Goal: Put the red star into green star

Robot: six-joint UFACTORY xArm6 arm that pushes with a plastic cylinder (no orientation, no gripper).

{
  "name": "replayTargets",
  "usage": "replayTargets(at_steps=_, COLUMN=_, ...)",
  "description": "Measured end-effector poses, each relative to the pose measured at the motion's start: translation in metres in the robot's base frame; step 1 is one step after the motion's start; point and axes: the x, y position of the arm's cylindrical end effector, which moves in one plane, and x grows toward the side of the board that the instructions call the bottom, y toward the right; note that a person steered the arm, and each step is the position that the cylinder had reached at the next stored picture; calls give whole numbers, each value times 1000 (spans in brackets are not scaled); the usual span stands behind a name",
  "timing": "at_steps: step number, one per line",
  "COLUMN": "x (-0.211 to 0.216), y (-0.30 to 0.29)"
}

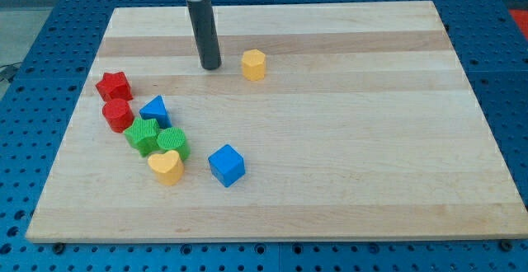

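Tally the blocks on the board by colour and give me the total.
Red: 2, the red star and the red cylinder
Green: 2, the green star and the second green block
Blue: 2, the blue triangle and the blue cube
Yellow: 2, the yellow hexagon and the yellow heart
Total: 8

My tip stands just left of the yellow hexagon in the view.

Place: a robotics lab or test bench
Base: blue metal breadboard (495, 25) drilled with a regular grid of holes, showing around every edge
Work surface: plain wooden board (330, 140) of glued pale strips, laid flat on that base
Equipment: a dark rod coming down from the view's top, my tip (210, 66) on the board
Props: small coloured plastic blocks, like test pieces
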Motion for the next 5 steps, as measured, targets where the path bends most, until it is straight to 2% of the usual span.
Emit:
replayTargets(at_steps=2, x=-9, y=-122)
replayTargets(at_steps=3, x=4, y=-178)
replayTargets(at_steps=5, x=26, y=-188)
